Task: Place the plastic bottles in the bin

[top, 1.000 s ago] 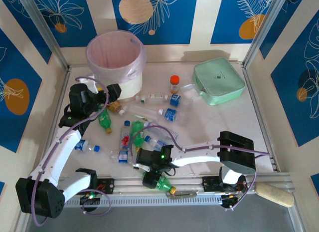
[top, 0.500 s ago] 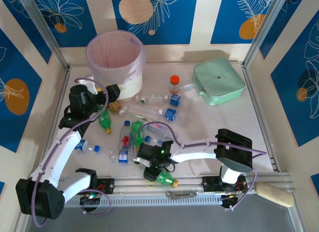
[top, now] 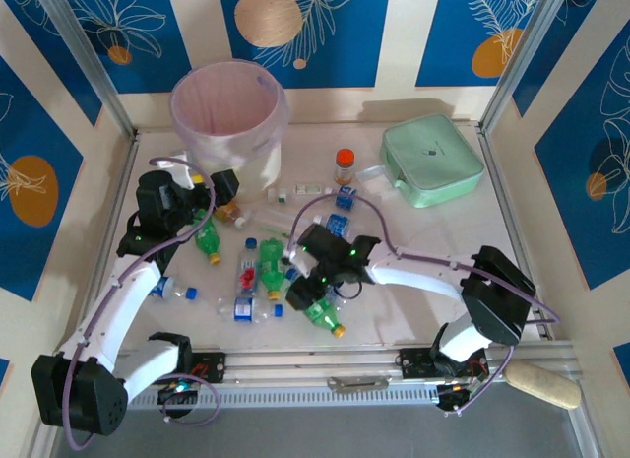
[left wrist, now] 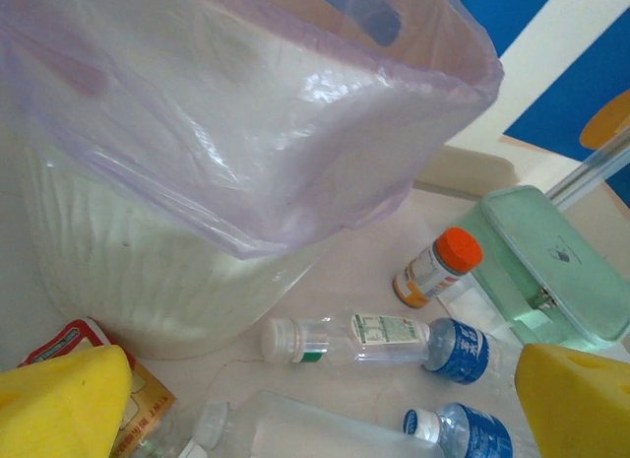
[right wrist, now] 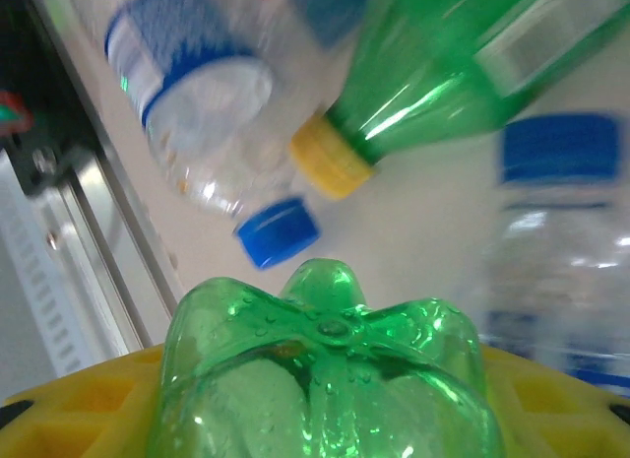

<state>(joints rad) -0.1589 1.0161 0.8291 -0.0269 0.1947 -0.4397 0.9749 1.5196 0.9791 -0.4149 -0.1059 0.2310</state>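
Nearest the arms' bases, the right tool pinches a green bottle at its base end, the bottom lodged between yellow pads and the yellow cap pointing toward the near rail. Just beyond, a clear blue-capped bottle and a second green bottle crowd the table. Farther left, the left tool hangs with jaws spread over loose bottles, just beside the bin. The bin is well apart from the held bottle. A white-capped clear bottle lies before an orange bottle, and a mint-green case sits far right.
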